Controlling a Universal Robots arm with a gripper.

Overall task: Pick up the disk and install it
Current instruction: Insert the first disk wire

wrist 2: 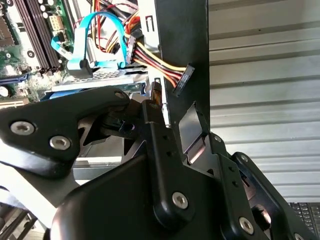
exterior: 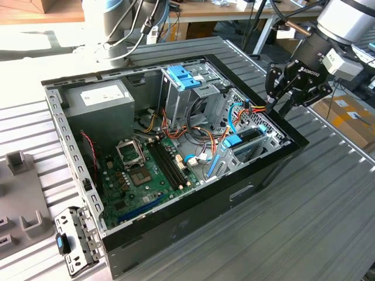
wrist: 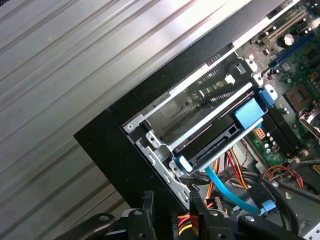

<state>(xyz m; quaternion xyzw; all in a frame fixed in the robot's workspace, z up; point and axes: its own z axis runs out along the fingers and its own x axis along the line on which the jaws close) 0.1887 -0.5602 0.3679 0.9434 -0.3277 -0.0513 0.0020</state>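
The gripper (exterior: 276, 105) is hovering over the corner of the open computer case (exterior: 234, 193) on the exterior view's right, just above the black rim. In the first wrist view the gripper (wrist: 171, 202) is showing two black fingertips (wrist: 147, 202) standing apart with nothing between them, so it is released and carrying nothing.

The disk (exterior: 249, 136) is sitting inside the case, in the low metal cage (wrist: 165, 115) at that same corner. In the first wrist view the disk (wrist: 210, 137) is standing on edge in the cage, showing its dark connector edge, with blue plastic rails running along its sides. A light-blue cable (wrist: 225, 192) is curving up just beside that edge, and a bundle of red, yellow and black wires is ending in a black plug (wrist 2: 182, 80) that is lying out over the case's black rim, near the gripper.

Deeper in the case, the green motherboard (exterior: 140, 175) is lying flat and a grey power supply box (exterior: 96, 99) is filling the far corner. The case is resting on a ribbed metal table (exterior: 328, 222).
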